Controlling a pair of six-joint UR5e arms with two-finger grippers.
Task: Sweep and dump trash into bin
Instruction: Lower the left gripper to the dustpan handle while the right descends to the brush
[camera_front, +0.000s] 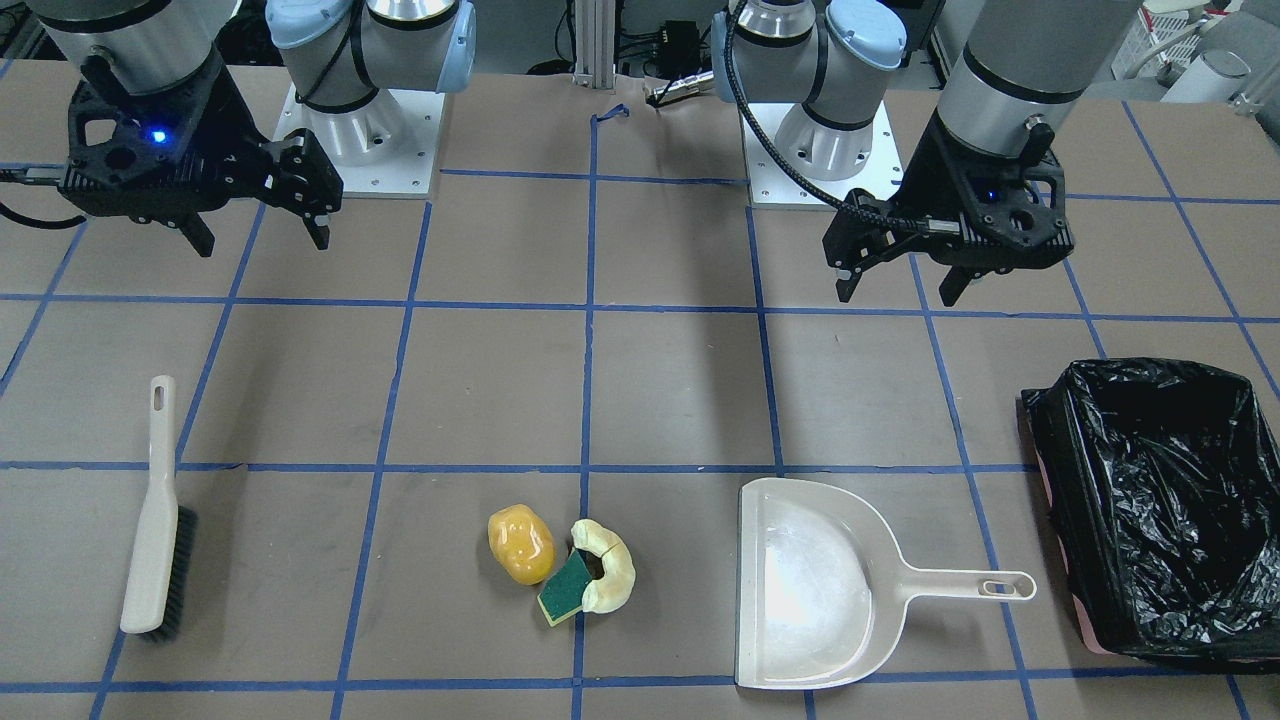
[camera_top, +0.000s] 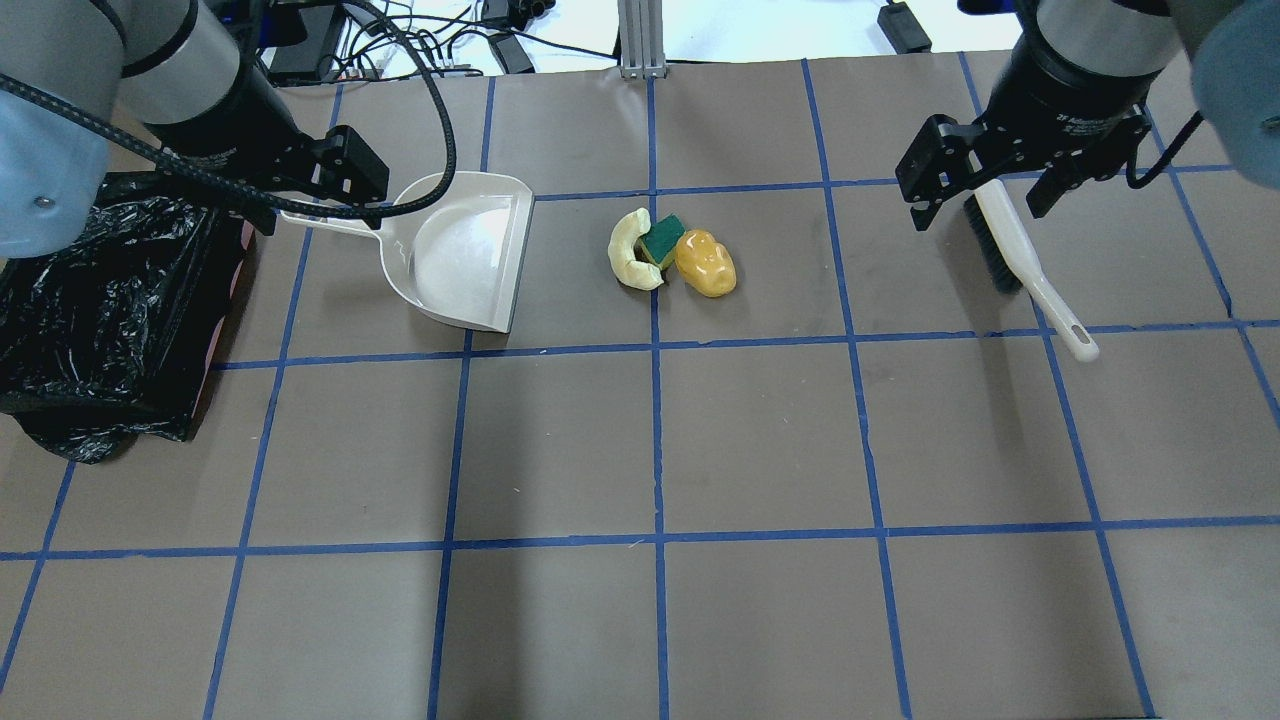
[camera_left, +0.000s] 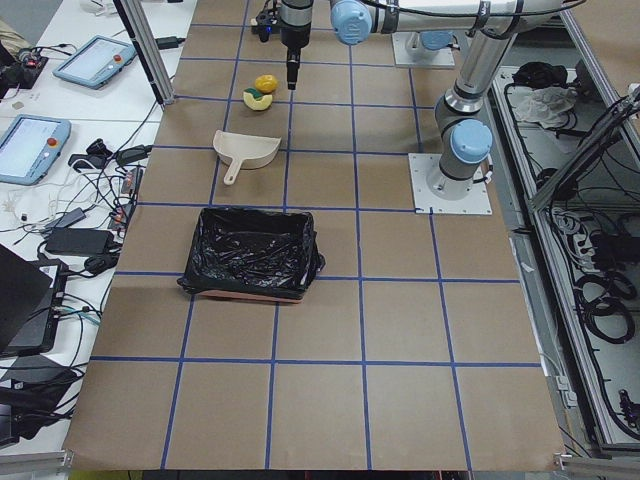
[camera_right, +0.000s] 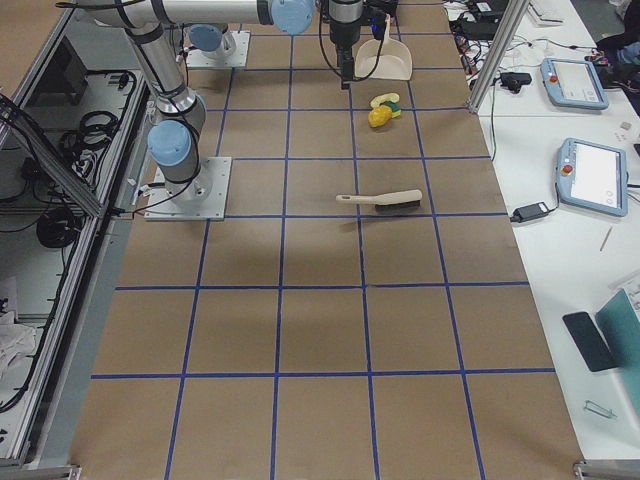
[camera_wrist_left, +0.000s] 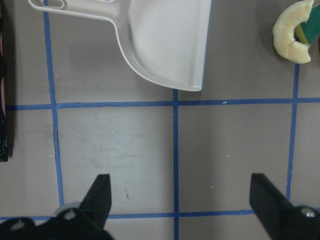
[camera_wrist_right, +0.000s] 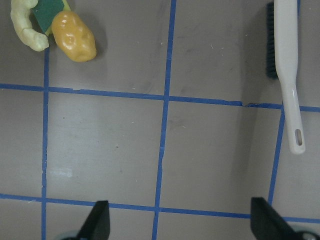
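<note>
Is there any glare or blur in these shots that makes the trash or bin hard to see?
Front-facing view: sharp; the bin glints white across its black liner, and the dustpan has a pale sheen inside. Overhead view: small highlights on the yellow lump, otherwise clear. Exterior left view: the trash is tiny, detail lost.

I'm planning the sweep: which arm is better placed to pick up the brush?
Right. The right gripper hangs open on the same side as the brush, which shows in its wrist view. The left gripper is beyond the trash, nearer the dustpan and bin.
</note>
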